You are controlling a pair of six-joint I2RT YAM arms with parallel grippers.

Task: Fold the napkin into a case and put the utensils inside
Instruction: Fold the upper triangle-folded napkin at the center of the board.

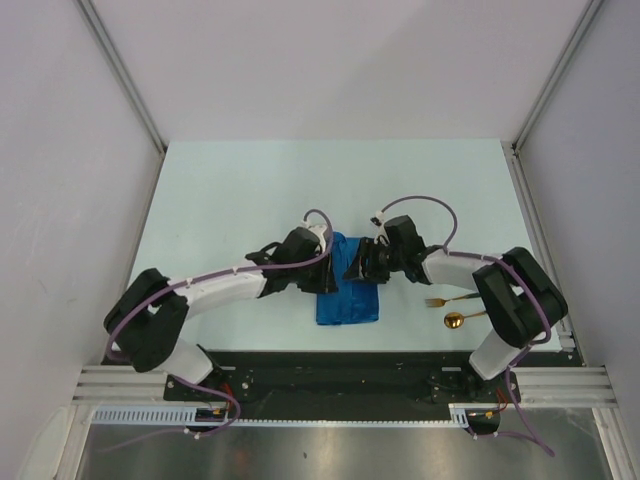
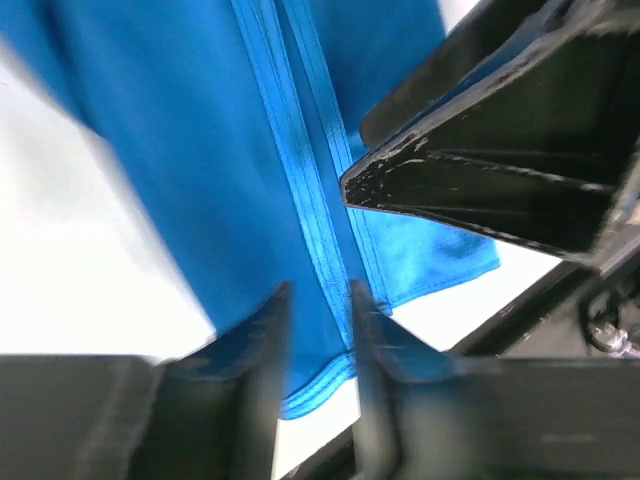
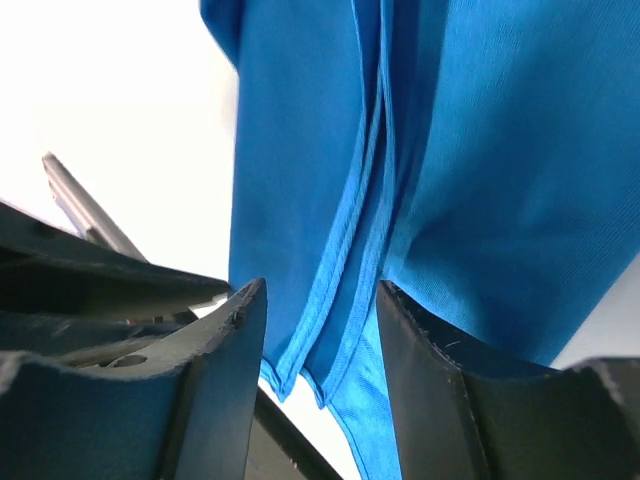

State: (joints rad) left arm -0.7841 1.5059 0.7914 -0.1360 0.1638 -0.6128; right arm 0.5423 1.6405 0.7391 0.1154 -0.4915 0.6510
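Note:
The blue napkin (image 1: 350, 295) lies folded into a narrow oblong at the table's near middle. Both grippers meet over its middle. My left gripper (image 1: 330, 258) hangs just above the cloth, its jaws a narrow gap apart astride the stitched hem (image 2: 300, 190), which runs straight and unpinched between them. The view is blurred. My right gripper (image 1: 360, 262) is open, its fingers (image 3: 235, 340) on either side of two layered hems (image 3: 360, 230). The gold-headed fork (image 1: 450, 299) and spoon (image 1: 462, 319) lie to the right of the napkin, near the right arm's base.
The right gripper's dark finger (image 2: 480, 190) crosses the left wrist view close over the cloth. A black base rail (image 1: 340, 370) runs along the table's near edge just below the napkin. Frame posts stand at the back corners.

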